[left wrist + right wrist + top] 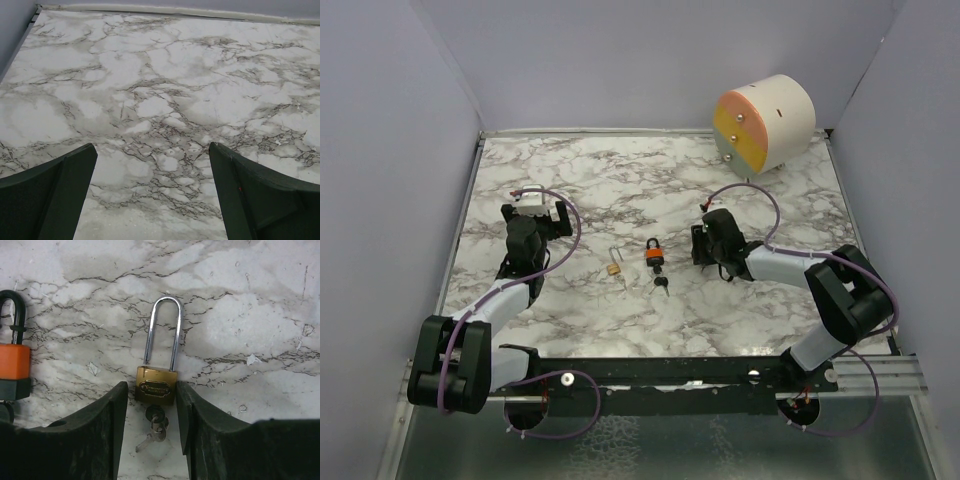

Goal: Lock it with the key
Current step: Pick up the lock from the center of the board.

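Marble counter (620,180), lavender walls round it. The brass padlock (156,385) lies flat mid-counter with its long shackle pointing far. A small bunch of keys (156,425) hangs at its near end, apparently in the keyhole. An orange padlock (14,361) lies just beside it.

Right pincer (701,243) is partly spread. In the wrist view its fingers sit either side of the brass body, w/ the gap tighter on one side than the other. It isn't pinching anything I can confirm, and contact can't be told. The top view puts it on the right of both locks, so its true reach is unclear.

Left pincer (152,146) is spread wide over bare marble, well apart on the left, holding nothing.

Risks, as I judge them:
- An off-centre squeeze means one finger lands first, so the lock could pivot or skid on the slick stone.
- Fingers low near the keys could snag the ring, tug the key crooked or pull it out.
- The shackle may not be seated (can't tell), so turning the key would lock nothing.
- The orange lock is close enough to get knocked or grabbed by mistake.
- W/ the left pincer so far off, nothing braces the body vs. key torque.
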{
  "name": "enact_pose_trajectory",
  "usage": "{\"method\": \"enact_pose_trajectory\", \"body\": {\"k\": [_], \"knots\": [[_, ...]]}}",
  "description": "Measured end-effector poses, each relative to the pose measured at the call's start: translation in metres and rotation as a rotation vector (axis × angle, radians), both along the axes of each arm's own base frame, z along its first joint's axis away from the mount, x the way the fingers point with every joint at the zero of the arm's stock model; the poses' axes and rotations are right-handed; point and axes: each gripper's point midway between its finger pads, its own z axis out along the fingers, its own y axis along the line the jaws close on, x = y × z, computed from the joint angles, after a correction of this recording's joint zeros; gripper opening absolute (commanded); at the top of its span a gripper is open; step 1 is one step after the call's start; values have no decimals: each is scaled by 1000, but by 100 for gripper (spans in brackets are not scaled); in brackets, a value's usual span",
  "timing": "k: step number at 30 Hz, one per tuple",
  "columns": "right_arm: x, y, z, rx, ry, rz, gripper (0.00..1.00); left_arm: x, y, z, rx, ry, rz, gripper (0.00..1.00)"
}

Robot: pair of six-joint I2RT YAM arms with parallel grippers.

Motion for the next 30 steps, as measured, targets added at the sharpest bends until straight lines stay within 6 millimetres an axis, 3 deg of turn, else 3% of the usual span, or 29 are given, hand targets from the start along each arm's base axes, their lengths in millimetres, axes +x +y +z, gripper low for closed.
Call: {"method": "enact_pose_trajectory", "body": {"k": [30], "knots": [[3, 0, -1, -52, 22, -44, 42, 0, 1, -1, 2, 3, 6, 98]]}}
